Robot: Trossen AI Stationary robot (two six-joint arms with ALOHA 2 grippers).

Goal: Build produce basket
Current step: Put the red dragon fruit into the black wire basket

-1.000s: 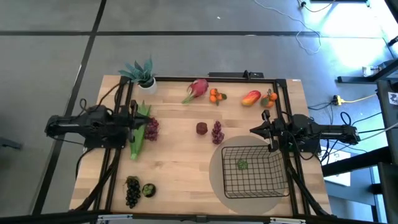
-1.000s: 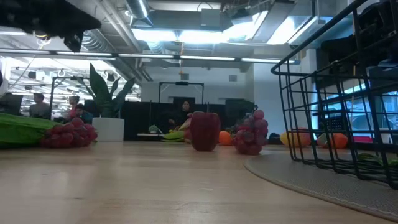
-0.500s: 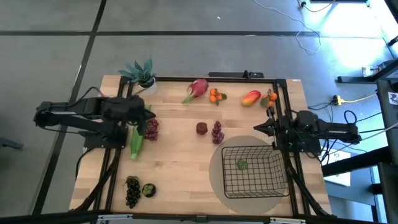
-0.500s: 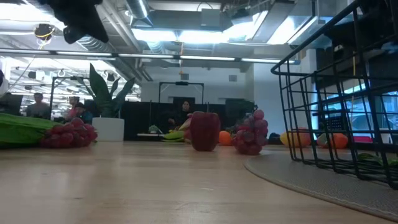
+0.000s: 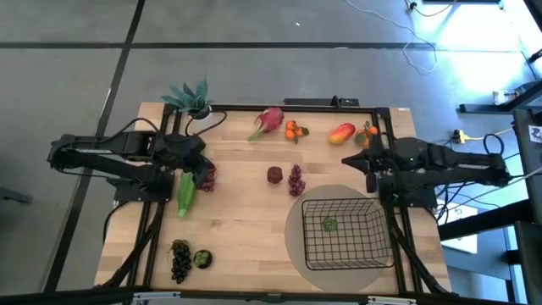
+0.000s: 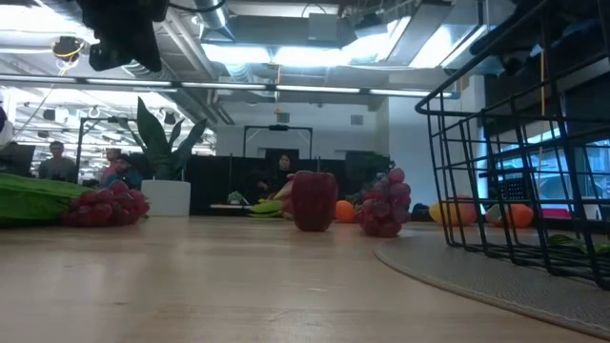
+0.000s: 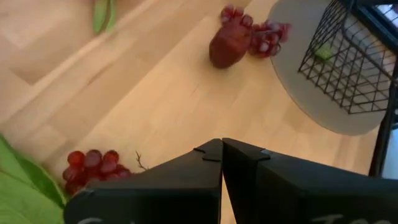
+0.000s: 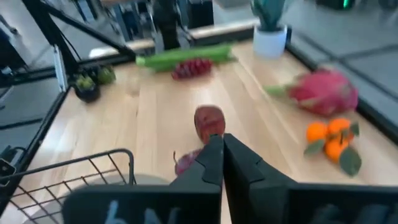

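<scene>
Basket [image 5: 345,230] sits on a round mat at the worktop's five o'clock, holding only one small green piece. Left claw [image 5: 200,161] hangs clenched and empty over red grapes [image 5: 207,176] at nine o'clock, right claw [image 5: 349,161] likewise clenched near the mango [image 5: 341,133]. Picking looks barely begun; next, the left claw must spread and descend on the grapes.

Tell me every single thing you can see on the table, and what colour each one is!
basket: one, black wire, near right, on the mat
mat: one, round, grey, under the basket
green piece: one, inside the basket
dragon fruit: one, pink, far middle
tangerines: two bunches, orange, far edge
mango: one, red-yellow, far right
red grapes: two bunches, left and centre
dark red fruit: one, centre
leafy stalk: one, green, left
dark grapes: one bunch, near left
potted plant: one, blue-green, far left
left pincer: shut, above the left grapes
right pincer: shut, near the mango
</scene>
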